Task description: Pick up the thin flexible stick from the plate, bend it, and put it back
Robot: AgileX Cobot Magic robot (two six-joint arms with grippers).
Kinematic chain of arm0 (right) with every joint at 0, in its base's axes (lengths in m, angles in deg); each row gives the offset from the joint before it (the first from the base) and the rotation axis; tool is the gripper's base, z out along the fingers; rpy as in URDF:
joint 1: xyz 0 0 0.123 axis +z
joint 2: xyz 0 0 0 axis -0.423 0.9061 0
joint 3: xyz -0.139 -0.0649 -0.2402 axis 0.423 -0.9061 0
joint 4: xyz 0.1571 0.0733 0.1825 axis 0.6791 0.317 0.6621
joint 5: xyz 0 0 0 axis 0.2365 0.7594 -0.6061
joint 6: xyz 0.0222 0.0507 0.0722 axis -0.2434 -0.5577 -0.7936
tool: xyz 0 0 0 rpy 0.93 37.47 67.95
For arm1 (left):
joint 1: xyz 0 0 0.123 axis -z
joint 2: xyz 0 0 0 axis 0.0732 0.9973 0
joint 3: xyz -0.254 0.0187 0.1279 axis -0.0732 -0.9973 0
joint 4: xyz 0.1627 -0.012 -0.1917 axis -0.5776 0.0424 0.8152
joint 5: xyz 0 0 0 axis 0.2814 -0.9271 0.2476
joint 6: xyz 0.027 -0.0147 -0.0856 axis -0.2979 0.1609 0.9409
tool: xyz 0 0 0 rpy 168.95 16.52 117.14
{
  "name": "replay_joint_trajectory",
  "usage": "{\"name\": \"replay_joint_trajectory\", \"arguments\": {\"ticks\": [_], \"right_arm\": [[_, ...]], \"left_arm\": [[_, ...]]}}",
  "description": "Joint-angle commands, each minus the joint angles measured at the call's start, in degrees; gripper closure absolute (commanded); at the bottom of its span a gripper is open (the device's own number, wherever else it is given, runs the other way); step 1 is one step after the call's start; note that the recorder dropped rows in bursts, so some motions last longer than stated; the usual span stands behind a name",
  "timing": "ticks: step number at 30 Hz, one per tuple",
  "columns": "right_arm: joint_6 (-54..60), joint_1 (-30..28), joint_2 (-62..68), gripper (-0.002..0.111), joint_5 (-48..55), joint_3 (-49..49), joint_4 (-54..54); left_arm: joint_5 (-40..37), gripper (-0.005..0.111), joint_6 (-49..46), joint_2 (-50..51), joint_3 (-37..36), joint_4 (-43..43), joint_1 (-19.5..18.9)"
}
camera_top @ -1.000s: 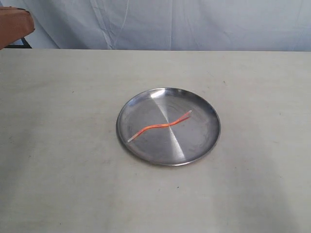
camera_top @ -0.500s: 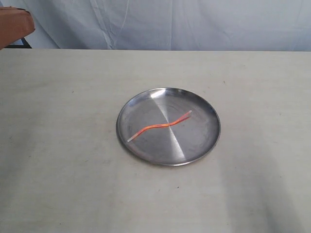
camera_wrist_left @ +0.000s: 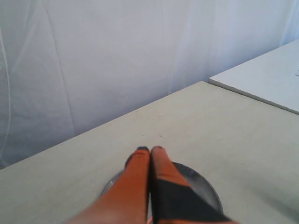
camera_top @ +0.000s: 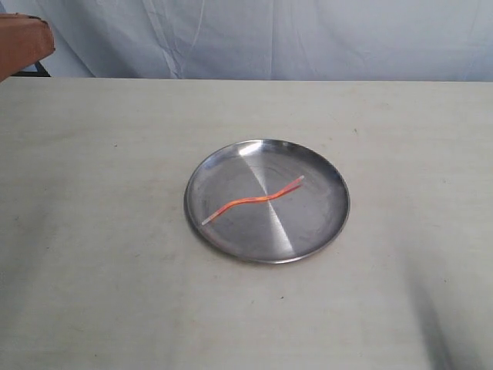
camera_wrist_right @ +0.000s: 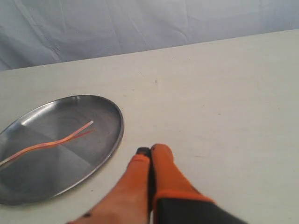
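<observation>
The thin wavy red-orange stick (camera_top: 254, 200) lies across the middle of the shiny steel plate (camera_top: 323, 223), which sits at the table's centre. The right wrist view shows the same stick (camera_wrist_right: 49, 142) inside the plate (camera_wrist_right: 112, 140), with my right gripper (camera_wrist_right: 150, 151) shut and empty over bare table just beside the plate's rim. My left gripper (camera_wrist_left: 150, 149) is shut and empty, held high up to the left of the plate (camera_wrist_left: 205, 186), which its fingers mostly hide. In the exterior view only an orange part of the left gripper (camera_top: 23, 42) shows at the upper left corner.
The table (camera_top: 92, 293) is a pale beige surface with a white cloth backdrop (camera_top: 269, 35) behind it. A second white tabletop (camera_wrist_left: 266, 81) adjoins it in the left wrist view.
The stick and plate have not moved. The orange gripper part at the upper left of the exterior view has not moved either.
</observation>
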State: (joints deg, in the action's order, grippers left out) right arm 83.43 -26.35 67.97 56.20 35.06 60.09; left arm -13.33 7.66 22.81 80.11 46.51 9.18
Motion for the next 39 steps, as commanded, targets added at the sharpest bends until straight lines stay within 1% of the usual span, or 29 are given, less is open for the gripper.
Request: {"name": "replay_joint_trajectory", "arguments": {"ticks": [1,4,20,22,24,26,28,29,31,35,37,39], "right_arm": [[-0.5,-0.3,-2.8,0.109,-0.9,-3.8,-1.5],[-0.7,-0.3,-2.8,0.109,-2.2,-6.3,-1.1],[-0.2,-0.3,-2.8,0.109,-2.8,-6.3,-0.3],[-0.2,-0.3,-2.8,0.109,-2.8,-6.3,0.0],[-0.2,-0.3,-2.8,0.109,-2.8,-6.3,0.0],[-0.2,-0.3,-2.8,0.109,-2.8,-6.3,0.0],[-0.2,-0.3,-2.8,0.109,-2.6,-6.3,0.0],[-0.2,-0.3,-2.8,0.109,-2.6,-6.3,0.0],[-0.2,-0.3,-2.8,0.109,-2.7,-6.3,0.0],[-0.2,-0.3,-2.8,0.109,-2.7,-6.3,0.0],[-0.2,-0.3,-2.8,0.109,-2.7,-6.3,0.0],[-0.2,-0.3,-2.8,0.109,-2.7,-6.3,0.0]], "left_arm": [[0.2,0.107,0.1,-0.3,-0.3,0.1,-0.1],[-0.2,0.107,0.1,-0.3,-0.3,-0.6,-0.1],[0.1,0.107,0.1,-0.7,-0.5,-1.4,-0.1],[4.0,0.107,-0.2,-1.8,-1.6,-3.9,-0.1],[10.5,0.107,-0.4,-3.1,-3.3,-6.9,-0.1],[17.3,0.107,0.3,-6.0,-6.9,-6.9,-0.1],[19.3,0.107,6.8,-10.4,-11.5,-7.9,-0.1],[19.8,0.107,11.0,-11.7,-13.0,-10.0,-0.2],[21.1,0.107,24.2,-14.6,-16.5,-19.0,-0.2],[22.7,0.107,46.5,-18.8,-23.2,-38.6,-0.2],[23.7,0.107,54.1,-20.8,-26.4,-45.0,-0.2],[25.2,0.107,58.9,-22.4,-29.9,-48.8,-0.2]]}}
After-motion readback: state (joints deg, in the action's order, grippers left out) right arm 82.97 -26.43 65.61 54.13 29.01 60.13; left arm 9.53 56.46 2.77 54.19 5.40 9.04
